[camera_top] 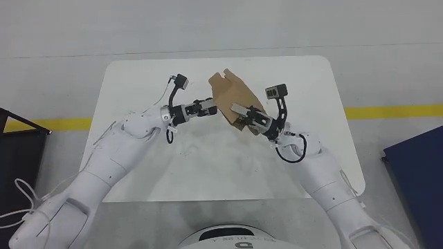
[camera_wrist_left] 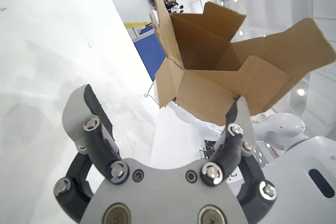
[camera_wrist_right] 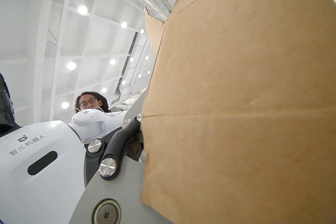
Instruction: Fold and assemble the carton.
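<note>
On the floor at 9 o'clock of the white table (camera_top: pixel 138 159) a yellow stripe (camera_top: pixel 59 124) runs off toward the side.

Over the table, the left gripper (camera_top: pixel 210 108) (camera_wrist_left: pixel 164 100) sits at 9 o'clock of the carton (camera_top: pixel 232 95) (camera_wrist_left: pixel 204 64) (camera_wrist_right: pixel 236 83). Its fingers stand wide apart and grip nothing. One fingertip (camera_wrist_left: pixel 237 110) touches the carton's near lower corner, and the other (camera_wrist_left: pixel 94 101) is out over the bare tabletop, well clear of the cardboard.

The carton hangs in the air between the two arms, a little toward 12 o'clock from the table's middle, tilted and clear of the tabletop. Its cardboard is plain brown on every face that shows. In the left wrist view its open end faces the camera. The four walls make a square tube with the hollow inside in shadow, and the flaps (camera_wrist_left: pixel 283 51) splay outward around the mouth, unfolded.

The right gripper (camera_top: pixel 247 116) is at 5 o'clock of the carton, at its lower edge. In the right wrist view a broad wall of the carton runs down into the jaws, with one finger (camera_wrist_right: pixel 130 128) against its edge and the other hidden behind the cardboard. The jaws are clamped on that wall and carry the carton.

At 3 o'clock of the table the yellow stripe shows again, and at 4 o'clock a blue mat (camera_top: pixel 415 173) lies on the floor
</note>
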